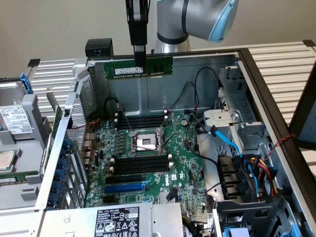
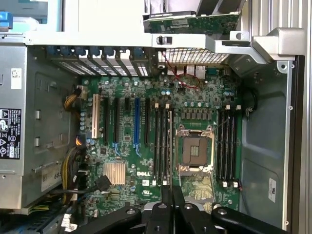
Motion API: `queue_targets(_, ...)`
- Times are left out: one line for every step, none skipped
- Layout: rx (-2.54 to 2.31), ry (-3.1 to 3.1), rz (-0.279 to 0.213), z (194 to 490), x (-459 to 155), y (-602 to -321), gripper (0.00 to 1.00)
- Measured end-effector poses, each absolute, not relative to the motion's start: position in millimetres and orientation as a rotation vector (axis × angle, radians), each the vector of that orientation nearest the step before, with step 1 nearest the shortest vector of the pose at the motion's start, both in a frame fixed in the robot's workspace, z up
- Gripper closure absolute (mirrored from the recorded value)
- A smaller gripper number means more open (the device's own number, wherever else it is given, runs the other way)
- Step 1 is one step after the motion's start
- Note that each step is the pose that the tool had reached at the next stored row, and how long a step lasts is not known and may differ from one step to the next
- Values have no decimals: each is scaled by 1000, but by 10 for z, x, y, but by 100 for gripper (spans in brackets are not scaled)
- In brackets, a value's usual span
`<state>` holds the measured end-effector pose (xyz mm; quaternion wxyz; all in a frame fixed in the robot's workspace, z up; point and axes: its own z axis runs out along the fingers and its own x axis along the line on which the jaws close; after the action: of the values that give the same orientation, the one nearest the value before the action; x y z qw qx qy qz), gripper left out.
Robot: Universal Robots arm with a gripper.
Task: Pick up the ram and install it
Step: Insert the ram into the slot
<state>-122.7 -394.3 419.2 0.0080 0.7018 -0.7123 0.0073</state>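
- Although it lies just beside the open computer case, the hard drive at the exterior view's left is judged to play no part in the work.
- The ram is held in the air, level and on edge, against the upper edge of the case's far wall and well above the motherboard.
- Its long side is kept parallel to the slots, an alignment judged to suit them.
- The gripper is closed on the ram near its middle, probably so that the stick is balanced.
- Below, 2 banks of black memory slots are seen, 1 on each side of the CPU socket. All appear empty, so the installing is judged not yet done.
- At the exterior view's right, the cables are bundled clear of the slots.
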Motion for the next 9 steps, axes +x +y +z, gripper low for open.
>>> queue_targets(2194, -2227, 23, 4192, -1227, -3943, 88)
queue_targets(2194, -2227, 23, 4189, -1227, -3944, 88)
queue_targets(2194, -2227, 23, 4177, -1228, -3944, 88)
queue_targets(2194, -2227, 23, 4159, -1228, -3944, 88)
queue_targets(2194, -2227, 23, 4141, -1228, -3944, 88)
queue_targets(2194, -2227, 23, 4122, -1228, -3944, 88)
queue_targets(2194, -2227, 23, 4104, -1228, -3944, 88)
queue_targets(2194, -2226, 23, 4086, -1229, -3944, 88)
queue_targets(2193, -2227, 23, 4068, -1230, -3944, 88)
